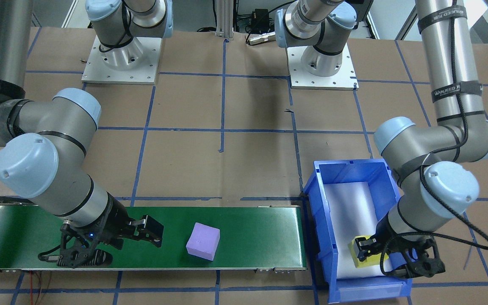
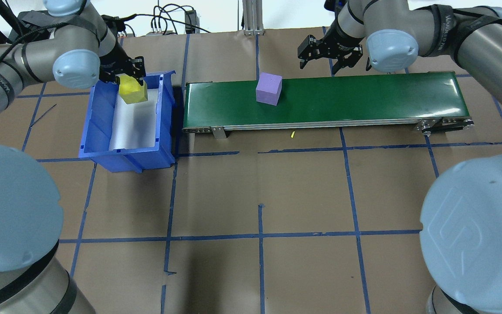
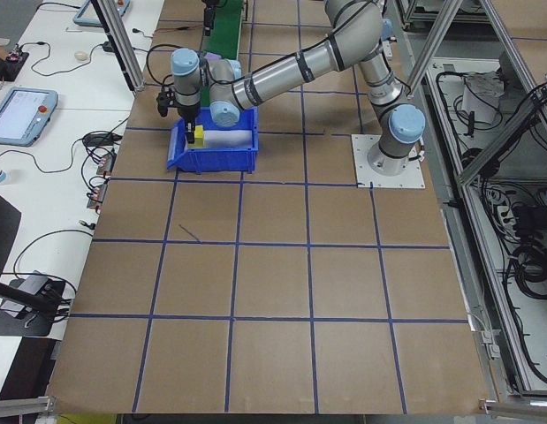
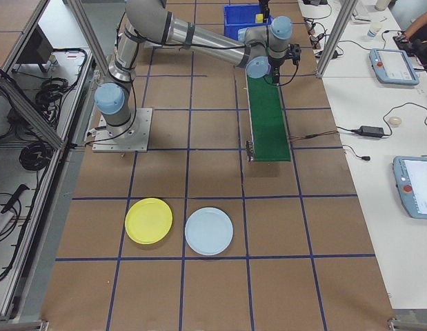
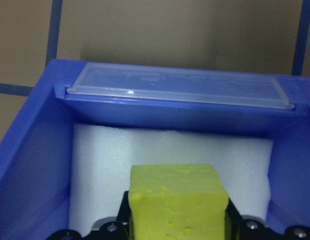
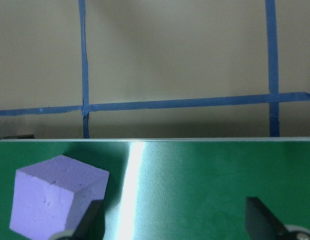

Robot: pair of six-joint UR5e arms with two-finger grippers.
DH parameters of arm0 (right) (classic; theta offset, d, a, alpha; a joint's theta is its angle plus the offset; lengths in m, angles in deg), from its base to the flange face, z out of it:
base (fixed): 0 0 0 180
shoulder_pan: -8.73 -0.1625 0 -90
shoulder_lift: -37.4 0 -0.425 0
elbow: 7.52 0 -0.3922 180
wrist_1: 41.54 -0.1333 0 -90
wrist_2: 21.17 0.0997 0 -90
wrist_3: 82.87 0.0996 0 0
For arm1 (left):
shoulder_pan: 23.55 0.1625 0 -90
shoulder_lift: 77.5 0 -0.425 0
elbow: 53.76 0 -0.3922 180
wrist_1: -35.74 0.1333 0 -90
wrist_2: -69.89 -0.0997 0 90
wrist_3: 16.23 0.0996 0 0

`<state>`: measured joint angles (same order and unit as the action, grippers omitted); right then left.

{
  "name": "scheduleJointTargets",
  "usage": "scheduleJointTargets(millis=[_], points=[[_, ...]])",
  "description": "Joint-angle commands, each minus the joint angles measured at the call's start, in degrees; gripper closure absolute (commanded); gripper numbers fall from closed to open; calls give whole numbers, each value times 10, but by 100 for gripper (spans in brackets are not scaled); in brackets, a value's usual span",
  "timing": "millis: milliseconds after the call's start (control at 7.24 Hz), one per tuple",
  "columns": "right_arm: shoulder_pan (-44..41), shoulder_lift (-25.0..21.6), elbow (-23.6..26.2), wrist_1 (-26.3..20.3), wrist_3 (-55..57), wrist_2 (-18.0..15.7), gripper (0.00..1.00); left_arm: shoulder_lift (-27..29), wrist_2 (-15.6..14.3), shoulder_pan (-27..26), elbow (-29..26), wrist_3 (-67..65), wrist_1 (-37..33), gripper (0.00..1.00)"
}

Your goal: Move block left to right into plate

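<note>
— Brown paper crossed by blue tape lines covers the bench (image 2: pixel 303 192). What sits on it?

— A blue bin (image 2: pixel 98 131) lies at about nine o'clock in the overhead view, lined with white foam (image 2: pixel 131 126). Just beside it, toward three o'clock, runs a green conveyor belt (image 2: pixel 364 98).

— Anything inside the bin?

— A yellow foam block (image 2: pixel 132 90), at the bin's far end. The left hand (image 2: pixel 122 72) is clenched on it, one finger on each side; the left wrist view shows the block (image 5: pixel 177 202) squeezed between the pads with the foam liner behind it. Whether it rests on the liner or hangs just above it, I cannot tell.

— And the belt?

— A purple foam cube (image 2: pixel 269 88) stands on it, a little toward nine o'clock of the belt's middle, touching nothing else.

— The other hand?

— The right hand (image 2: pixel 329 59) hovers over the belt's far edge, at about two o'clock from the cube, fingers spread wide and holding nothing. In the right wrist view the cube (image 6: pixel 54 200) sits just outside one finger (image 6: pixel 87 220).

— Where is the plate?

— The yellow plate (image 4: pixel 149 221) lies on the bench past the conveyor's end in the exterior right view, well apart from both hands, just beside a pale blue plate (image 4: pixel 209 231). Both are bare.
</note>
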<state>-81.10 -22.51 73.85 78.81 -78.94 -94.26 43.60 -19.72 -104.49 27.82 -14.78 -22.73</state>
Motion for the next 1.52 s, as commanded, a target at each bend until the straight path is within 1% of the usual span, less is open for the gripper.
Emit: scheduleJointTargets(millis=[0,138,276,553,691,829,967,1105,1382], points=[[0,2,6,1,20,1,3,-62,3,-1,-11,2,-83,73],[0,2,7,1,24,1,4,-90,19,-9,-6,1,-108,73],[0,2,7,1,27,1,4,-109,37,-29,7,1,-123,73],[0,2,8,1,38,-2,1,-104,39,-81,23,-9,-117,73],[0,2,8,1,58,-2,0,-90,39,-111,23,-23,-109,73],[0,2,8,1,59,-1,0,-66,31,-133,23,-25,-64,73],[0,3,6,1,59,1,0,-36,32,-149,23,-49,-30,73],[0,3,5,1,59,2,0,-19,32,-159,20,-55,-5,72],[0,8,8,1,58,6,0,-8,32,-159,16,-57,-2,69]])
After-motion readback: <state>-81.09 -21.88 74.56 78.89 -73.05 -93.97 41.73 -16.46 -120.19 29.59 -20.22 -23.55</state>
